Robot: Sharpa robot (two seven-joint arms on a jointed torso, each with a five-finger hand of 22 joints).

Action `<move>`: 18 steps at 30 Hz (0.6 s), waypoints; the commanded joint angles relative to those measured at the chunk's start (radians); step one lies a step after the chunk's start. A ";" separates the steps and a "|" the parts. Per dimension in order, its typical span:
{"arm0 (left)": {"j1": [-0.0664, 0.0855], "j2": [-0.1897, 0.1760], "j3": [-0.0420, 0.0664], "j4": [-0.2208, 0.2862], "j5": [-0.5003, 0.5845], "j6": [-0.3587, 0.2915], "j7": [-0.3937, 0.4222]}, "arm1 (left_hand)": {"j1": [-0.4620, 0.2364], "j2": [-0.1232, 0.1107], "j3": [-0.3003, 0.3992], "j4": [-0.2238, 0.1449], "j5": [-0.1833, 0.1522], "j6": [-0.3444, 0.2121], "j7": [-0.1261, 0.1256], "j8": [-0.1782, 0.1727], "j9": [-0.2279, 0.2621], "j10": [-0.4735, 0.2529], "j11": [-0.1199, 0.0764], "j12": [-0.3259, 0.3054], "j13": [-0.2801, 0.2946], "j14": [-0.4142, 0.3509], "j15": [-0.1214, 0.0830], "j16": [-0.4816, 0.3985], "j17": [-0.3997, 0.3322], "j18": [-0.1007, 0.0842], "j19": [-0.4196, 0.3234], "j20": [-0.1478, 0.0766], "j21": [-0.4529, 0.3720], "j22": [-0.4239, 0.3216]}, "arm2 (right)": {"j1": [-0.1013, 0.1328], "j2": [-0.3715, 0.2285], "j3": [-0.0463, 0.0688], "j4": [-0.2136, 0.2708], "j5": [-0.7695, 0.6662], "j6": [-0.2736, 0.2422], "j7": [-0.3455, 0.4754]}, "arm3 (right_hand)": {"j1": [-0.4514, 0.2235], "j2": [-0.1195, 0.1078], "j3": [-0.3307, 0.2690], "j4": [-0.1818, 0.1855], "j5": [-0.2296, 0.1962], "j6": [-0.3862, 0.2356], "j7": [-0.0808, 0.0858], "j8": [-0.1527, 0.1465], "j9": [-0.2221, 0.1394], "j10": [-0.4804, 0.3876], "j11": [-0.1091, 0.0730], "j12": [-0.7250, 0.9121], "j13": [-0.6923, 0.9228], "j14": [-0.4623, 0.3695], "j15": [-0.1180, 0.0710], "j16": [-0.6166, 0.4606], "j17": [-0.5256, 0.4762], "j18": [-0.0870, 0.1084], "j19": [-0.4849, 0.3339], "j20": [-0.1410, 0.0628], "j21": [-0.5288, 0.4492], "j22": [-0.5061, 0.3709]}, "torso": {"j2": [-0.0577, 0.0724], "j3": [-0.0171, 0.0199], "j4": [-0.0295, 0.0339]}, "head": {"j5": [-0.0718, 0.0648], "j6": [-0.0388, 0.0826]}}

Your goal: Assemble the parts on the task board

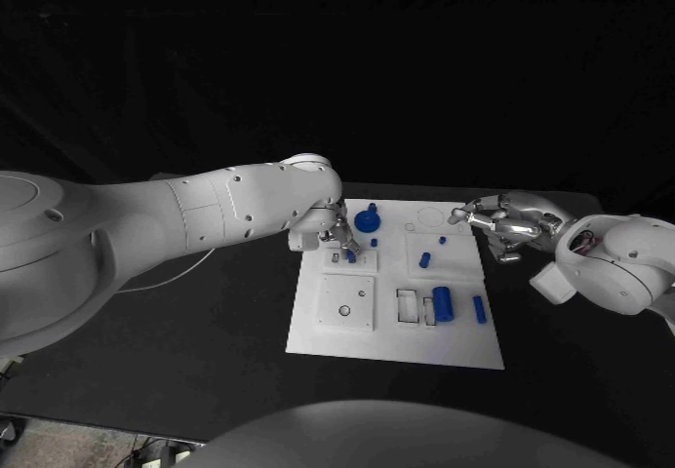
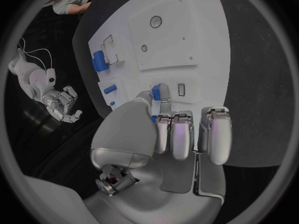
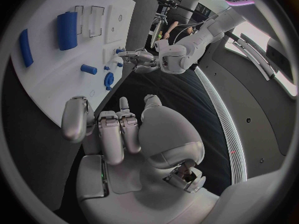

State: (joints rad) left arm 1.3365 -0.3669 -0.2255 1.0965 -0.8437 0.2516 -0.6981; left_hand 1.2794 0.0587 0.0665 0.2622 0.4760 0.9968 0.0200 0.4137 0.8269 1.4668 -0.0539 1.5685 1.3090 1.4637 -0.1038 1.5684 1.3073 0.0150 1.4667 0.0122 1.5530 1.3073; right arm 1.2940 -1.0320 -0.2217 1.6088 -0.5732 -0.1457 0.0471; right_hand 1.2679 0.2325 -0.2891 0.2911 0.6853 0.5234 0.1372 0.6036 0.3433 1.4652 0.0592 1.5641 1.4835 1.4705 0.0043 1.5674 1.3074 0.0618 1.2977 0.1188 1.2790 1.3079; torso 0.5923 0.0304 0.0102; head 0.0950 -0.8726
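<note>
Head view: your left robot hand (image 1: 337,237) was low over the board (image 1: 398,336), near its far left corner, pinching a small blue peg (image 1: 350,255) just beside the round blue knob (image 1: 367,219). You were, I judge, seating that peg. Your right robot hand (image 1: 496,222) hung off the board's far right corner.

Left wrist view: finger and thumb clamped on the peg (image 2: 156,90), tip beside a small slot (image 2: 181,89). Next you would need it upright and pressed straight down.

Right wrist view: your right robot hand (image 3: 118,129) had its fingers loosely curled, holding nothing.
</note>
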 commanded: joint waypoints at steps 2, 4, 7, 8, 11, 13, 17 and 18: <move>-0.001 0.003 0.001 -0.002 0.006 -0.010 -0.153 | -0.001 -0.010 0.007 0.000 -0.002 -0.001 -0.008 -0.002 0.001 0.104 -0.006 0.002 0.262 0.107 -0.006 0.002 0.264 -0.006 0.084 -0.009 -0.006 0.227 | -0.001 0.000 0.000 0.001 -0.009 0.013 0.002 | 0.012 -0.003 0.008 -0.001 0.006 -0.006 -0.001 -0.003 -0.001 0.076 -0.005 -0.005 0.066 0.083 0.002 -0.008 0.247 0.019 -0.010 0.000 -0.007 0.156 | -0.001 0.0009 -0.0003 | 0.001 0.000; -0.002 0.003 0.001 -0.002 0.002 -0.012 -0.153 | -0.001 -0.010 0.007 0.000 -0.002 -0.001 -0.008 -0.002 0.001 0.104 -0.006 0.002 0.262 0.107 -0.006 0.002 0.264 -0.006 0.084 -0.009 -0.006 0.227 | -0.001 0.000 0.000 0.001 -0.011 0.005 0.002 | 0.012 -0.004 0.009 -0.001 0.006 -0.006 -0.001 -0.002 -0.001 0.074 -0.005 -0.007 0.064 0.080 0.002 -0.009 0.244 0.020 -0.014 0.000 -0.011 0.154 | -0.001 0.0007 -0.0002 | 0.000 0.000; -0.002 0.002 0.001 0.000 -0.004 -0.014 -0.153 | -0.001 -0.011 0.008 0.001 -0.002 -0.001 -0.008 -0.002 0.001 0.104 -0.006 0.002 0.262 0.107 -0.006 0.002 0.264 -0.005 0.083 -0.009 -0.006 0.226 | -0.001 -0.001 0.000 0.002 -0.013 -0.005 0.002 | 0.012 -0.005 0.009 -0.001 0.007 -0.005 0.000 -0.002 -0.001 0.072 -0.005 -0.007 0.063 0.079 0.003 -0.011 0.242 0.021 -0.018 0.000 -0.015 0.153 | 0.000 0.0006 0.0001 | -0.001 0.000; -0.003 0.002 0.001 0.000 -0.006 -0.015 -0.153 | -0.001 -0.011 0.008 0.001 -0.002 -0.001 -0.008 -0.002 0.001 0.104 -0.006 0.002 0.262 0.107 -0.006 0.002 0.264 -0.005 0.083 -0.009 -0.006 0.226 | -0.001 -0.001 0.000 0.002 -0.014 -0.007 0.002 | 0.012 -0.005 0.009 -0.001 0.007 -0.005 0.000 -0.002 -0.001 0.072 -0.005 -0.007 0.063 0.079 0.003 -0.011 0.242 0.021 -0.018 0.000 -0.015 0.153 | 0.000 0.0002 0.0001 | -0.002 0.000; -0.003 0.003 0.001 0.000 -0.012 -0.016 -0.153 | -0.001 -0.011 0.008 0.001 -0.002 -0.001 -0.008 -0.002 0.001 0.104 -0.006 0.002 0.262 0.107 -0.006 0.002 0.264 -0.005 0.083 -0.009 -0.006 0.226 | -0.001 -0.002 0.000 0.002 -0.015 -0.012 0.001 | 0.012 -0.005 0.010 0.000 0.008 -0.005 0.001 -0.001 -0.001 0.070 -0.004 -0.008 0.061 0.075 0.003 -0.013 0.239 0.022 -0.023 0.001 -0.021 0.151 | 0.000 0.0003 0.0000 | -0.001 0.000; -0.003 0.003 0.001 0.000 -0.017 -0.019 -0.153 | -0.001 -0.011 0.008 0.001 -0.002 -0.001 -0.008 -0.002 0.001 0.104 -0.006 0.002 0.262 0.107 -0.006 0.002 0.264 -0.005 0.083 -0.009 -0.006 0.226 | -0.001 -0.002 0.000 0.002 -0.015 -0.014 0.000 | 0.012 -0.005 0.011 0.000 0.008 -0.005 0.001 -0.001 -0.001 0.069 -0.004 -0.009 0.060 0.075 0.003 -0.013 0.239 0.022 -0.024 0.001 -0.022 0.150 | 0.000 0.0003 -0.0004 | 0.001 0.000; -0.003 0.002 0.001 0.001 -0.021 -0.021 -0.153 | -0.001 -0.011 0.008 0.001 -0.002 -0.001 -0.008 -0.002 0.001 0.104 -0.006 0.002 0.262 0.107 -0.006 0.002 0.264 -0.005 0.083 -0.009 -0.006 0.226 | -0.001 -0.002 0.000 0.002 -0.015 -0.014 -0.003 | 0.012 -0.006 0.012 0.000 0.009 -0.005 0.001 -0.001 -0.001 0.066 -0.003 -0.010 0.058 0.073 0.004 -0.014 0.237 0.023 -0.027 0.001 -0.025 0.149 | 0.000 0.0006 0.0002 | 0.002 0.000; -0.003 0.002 0.001 0.001 -0.022 -0.021 -0.153 | -0.001 -0.011 0.008 0.001 -0.002 -0.001 -0.008 -0.002 0.001 0.104 -0.006 0.002 0.262 0.107 -0.006 0.002 0.264 -0.005 0.083 -0.009 -0.006 0.226 | -0.001 -0.002 0.000 0.002 -0.015 -0.013 -0.003 | 0.012 -0.006 0.012 0.000 0.009 -0.005 0.001 -0.001 -0.001 0.066 -0.003 -0.010 0.058 0.073 0.004 -0.014 0.237 0.023 -0.027 0.001 -0.025 0.149 | 0.000 0.0007 0.0003 | 0.002 0.000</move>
State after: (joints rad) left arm 1.3338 -0.3663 -0.2253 1.0950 -0.8537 0.2379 -0.6981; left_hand 1.2794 0.0587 0.0664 0.2621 0.4733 0.9951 0.0217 0.4135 0.8264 1.4668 -0.0538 1.5685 1.3093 1.4637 -0.1038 1.5684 1.3080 0.0150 1.4666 0.0122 1.5530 1.3073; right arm 1.2935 -1.0342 -0.2217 1.6097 -0.5770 -0.1576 0.0451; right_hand 1.2716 0.2287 -0.2837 0.2911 0.6895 0.5235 0.1372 0.6036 0.3433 1.4654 0.0594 1.5586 1.4893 1.4720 0.0057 1.5574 1.3073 0.0768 1.2768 0.1180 1.2601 1.3077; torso 0.5919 0.0307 0.0100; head 0.0963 -0.8726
